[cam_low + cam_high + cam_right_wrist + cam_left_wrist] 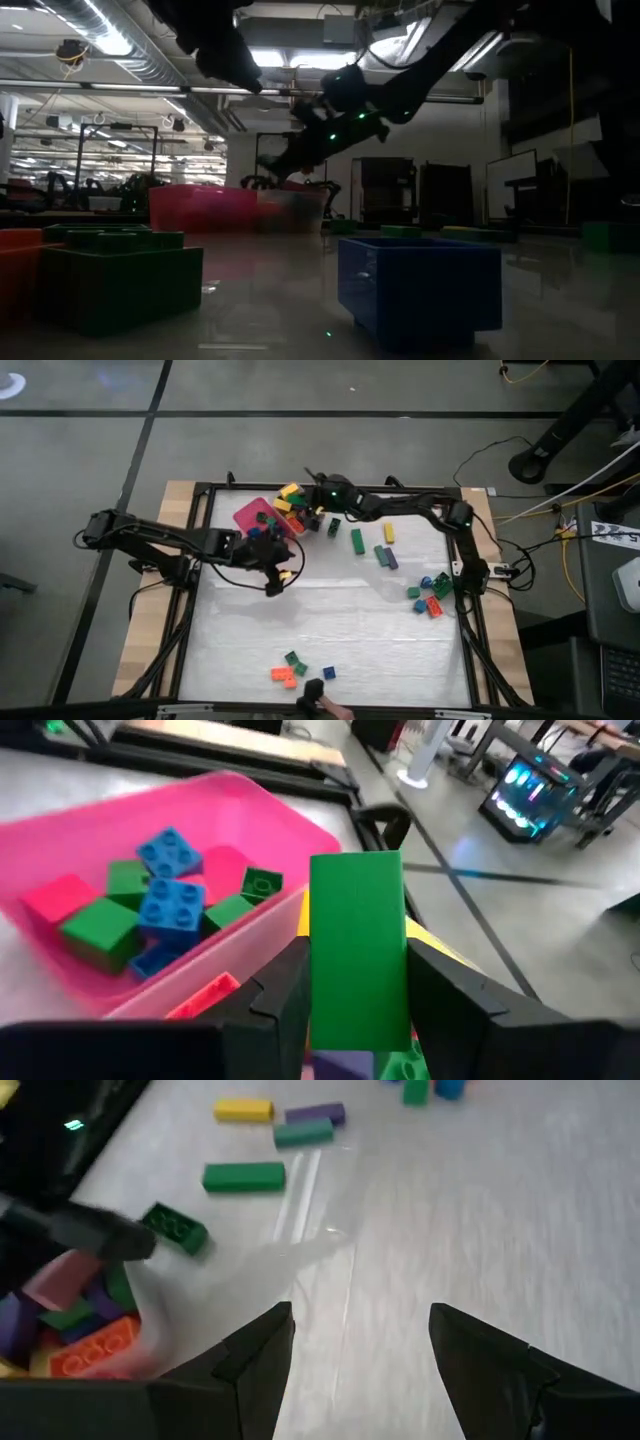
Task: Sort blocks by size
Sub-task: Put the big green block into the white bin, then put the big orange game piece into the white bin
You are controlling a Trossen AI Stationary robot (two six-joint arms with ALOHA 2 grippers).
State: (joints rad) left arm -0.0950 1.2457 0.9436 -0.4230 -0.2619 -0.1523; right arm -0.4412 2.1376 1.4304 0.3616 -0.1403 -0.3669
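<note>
Right gripper [358, 982] pinches a long green block [357, 948], held upright between its fingers, pink tray [262, 808] of short blocks just ahead. Left gripper [360, 1342] spread, holding nothing, block pile [70, 1325] beside it.

No legible text, label, brand, number or sign is found in any view. A white sheet [614, 532] with dark markings is seen on the dark desk just right of the table [190, 495] in the high view, but the markings cannot be read. A lit screen [536, 786] is seen in the room beyond the pink tray [300, 825] in the right wrist view; nothing on it can be made out.
</note>
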